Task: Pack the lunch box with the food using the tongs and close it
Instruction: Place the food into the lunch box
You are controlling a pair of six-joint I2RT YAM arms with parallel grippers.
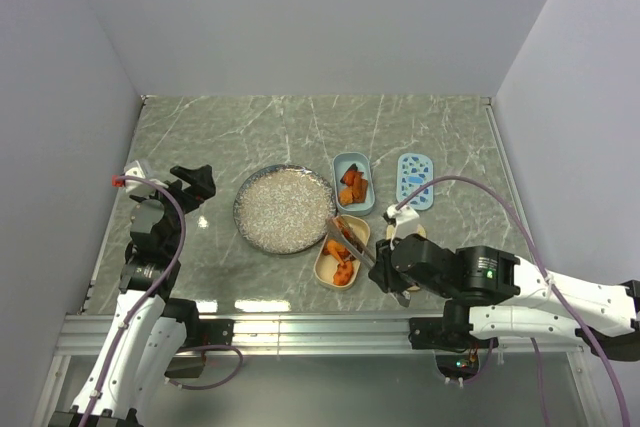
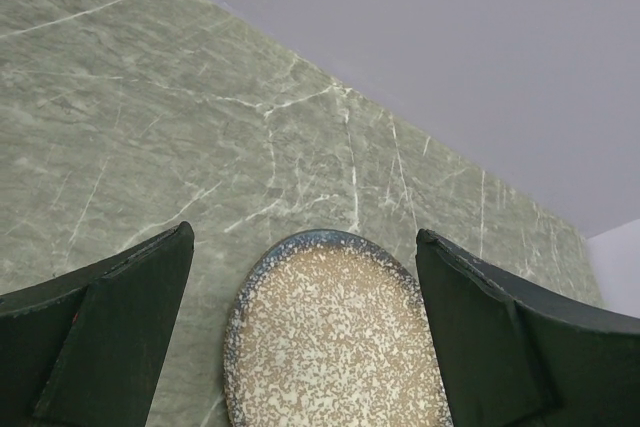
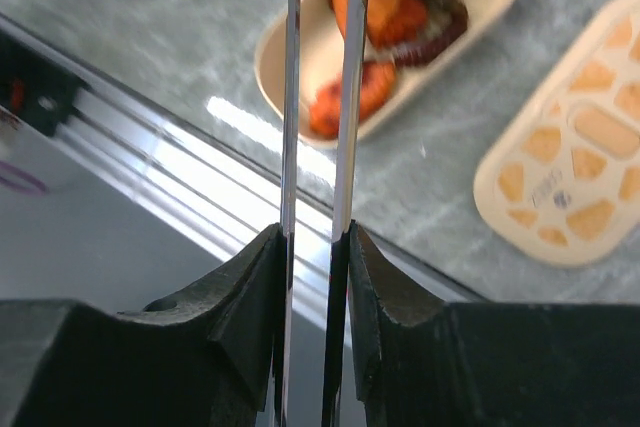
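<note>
Tongs (image 1: pixel 352 245) are clamped by right gripper (image 1: pixel 384 269) over beige tub (image 1: pixel 319 265) of food (image 1: pixel 341 269); left gripper (image 1: pixel 197 183) jaws are held wide apart.

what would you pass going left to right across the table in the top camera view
left hand → speckled round plate → blue tub → blue-patterned lid
</note>
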